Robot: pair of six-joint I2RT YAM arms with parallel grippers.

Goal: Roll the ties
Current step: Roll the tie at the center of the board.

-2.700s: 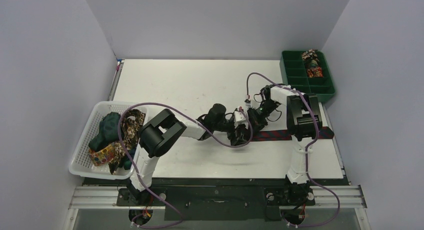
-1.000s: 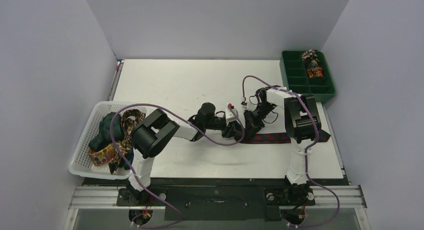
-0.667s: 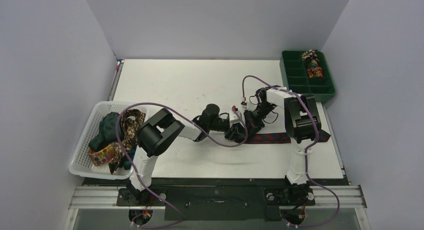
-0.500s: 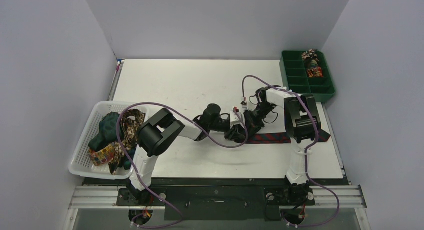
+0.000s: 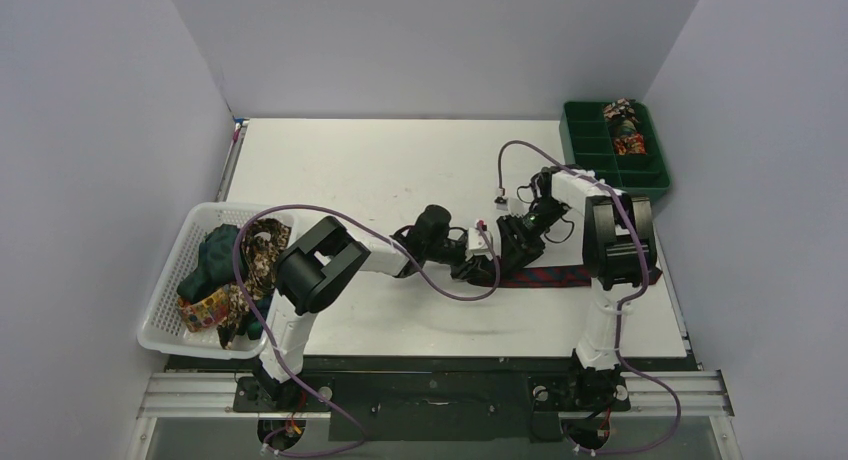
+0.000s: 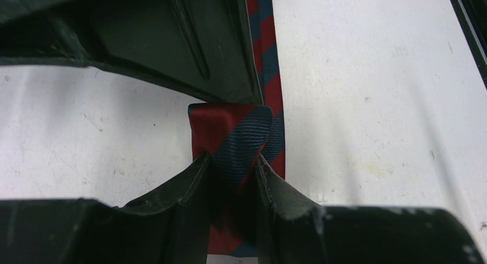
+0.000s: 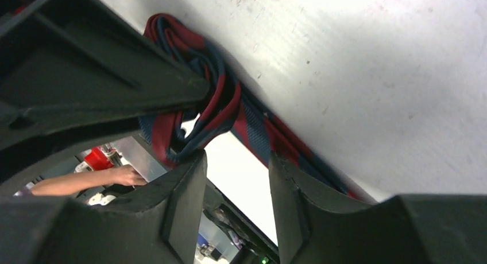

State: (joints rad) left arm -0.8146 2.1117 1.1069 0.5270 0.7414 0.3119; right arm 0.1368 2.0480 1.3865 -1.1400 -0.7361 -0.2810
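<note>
A navy tie with red diagonal stripes [image 5: 545, 276] lies flat along the table's right side, and its left end is partly rolled. In the left wrist view my left gripper [image 6: 232, 167] is shut on that rolled end [image 6: 230, 129], which is squeezed between both fingers. In the top view the left gripper [image 5: 483, 270] sits at the tie's left end. My right gripper [image 5: 508, 250] is just beside it. The right wrist view has the right gripper [image 7: 235, 160] open. Nothing lies between its fingers, and the coiled tie [image 7: 195, 97] is just beyond its tips.
A white mesh basket [image 5: 165, 315] at the left edge holds several loose ties [image 5: 235, 265]. A green compartment tray [image 5: 600, 165] stands at the back right with rolled ties [image 5: 625, 130] in its far cells. Purple cables loop over both arms.
The right gripper has opened and let go of the tie's rolled end, and its arm has drawn back to the right. The left gripper has closed on the tie and has shifted slightly right.
</note>
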